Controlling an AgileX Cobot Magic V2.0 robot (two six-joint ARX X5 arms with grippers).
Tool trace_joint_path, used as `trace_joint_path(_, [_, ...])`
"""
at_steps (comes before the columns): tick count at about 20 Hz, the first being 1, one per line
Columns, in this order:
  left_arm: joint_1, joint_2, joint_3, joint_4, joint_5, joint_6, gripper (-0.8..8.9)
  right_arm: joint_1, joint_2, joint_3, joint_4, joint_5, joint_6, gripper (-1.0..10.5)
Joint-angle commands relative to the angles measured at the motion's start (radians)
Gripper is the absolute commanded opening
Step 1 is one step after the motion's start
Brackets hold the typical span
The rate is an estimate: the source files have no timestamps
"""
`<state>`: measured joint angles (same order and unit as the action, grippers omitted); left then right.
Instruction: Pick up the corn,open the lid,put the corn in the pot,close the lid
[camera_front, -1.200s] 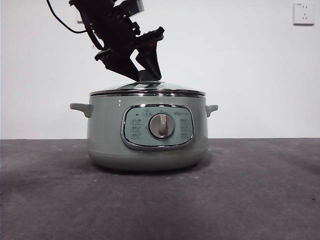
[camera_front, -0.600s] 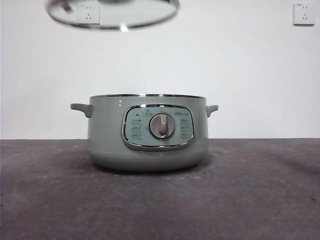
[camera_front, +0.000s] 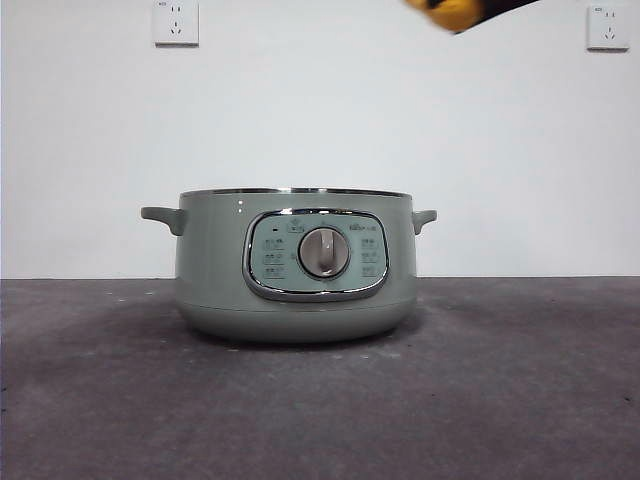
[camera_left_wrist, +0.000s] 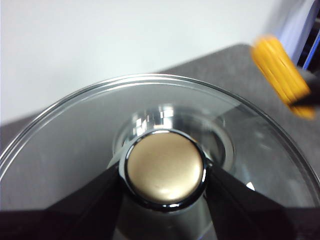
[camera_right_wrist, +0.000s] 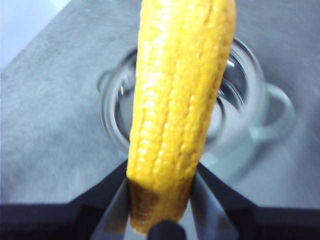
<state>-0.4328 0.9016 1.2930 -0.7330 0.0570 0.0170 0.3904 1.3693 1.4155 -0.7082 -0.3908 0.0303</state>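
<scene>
**While uncovered: pot open, corn held above**

Though bare of cover, stands square on grey table (camera_front: 520, 390), pot (camera_front: 295, 265), dial and chrome-framed panel facing front camera, a small handle out each side. Behind: white wall, two sockets (camera_front: 176, 22) high up. Nothing between camera and pot; rim clear all round in the front view.

Held off the pot, out of the front view: lid (camera_left_wrist: 75, 130), seen only from the left wrist, glass disc roughly level. Left gripper (camera_left_wrist: 164, 176) clamped on the knob, one black jaw at each flank.

Aloft near the front view's top edge, up and right of the pot: corn (camera_front: 452, 12), only a yellow tip showing, blurred. From the right wrist, corn (camera_right_wrist: 181, 100) fills the middle, long axis running straight out from the jaws, free end pointing over the open pot (camera_right_wrist: 240, 125) below. Right gripper (camera_right_wrist: 160, 200) pinched on the cob's base end. Same cob (camera_left_wrist: 280, 75) glimpsed past the lid's edge, blurred.
</scene>
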Motion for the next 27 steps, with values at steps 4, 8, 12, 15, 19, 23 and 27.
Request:
trace_joint_path(4, [0.0,-0.225,-0.228,0.043,-0.01,-0.082,-0.08,0.099,0.326,0.282,-0.003,0.034,0.023,-0.1])
trace_joint_path(8, [0.0,-0.312,-0.239,-0.015,-0.024,-0.096,-0.08,0.165,0.552,0.465,-0.026,0.102,0.03,-0.1])
trace_joint_path(12, [0.0,-0.356,-0.239,-0.092,-0.025,-0.095,-0.08,0.187,0.715,0.568,-0.055,0.164,0.031,-0.1])
trace_joint_path(15, [0.0,-0.371,-0.239,-0.098,-0.025,-0.091,-0.08,0.192,0.774,0.568,-0.069,0.198,0.045,-0.1])
trace_joint_path(19, [0.0,-0.372,-0.239,-0.097,-0.024,-0.091,-0.08,0.192,0.821,0.568,-0.101,0.231,0.045,-0.1])
trace_joint_path(23, [0.0,-0.372,-0.239,-0.1,-0.024,-0.091,-0.08,0.192,0.842,0.568,-0.126,0.262,0.042,-0.1])
trace_joint_path(27, [0.0,-0.372,-0.239,-0.105,-0.023,-0.091,-0.08,0.193,0.874,0.568,-0.151,0.269,0.044,-0.1])
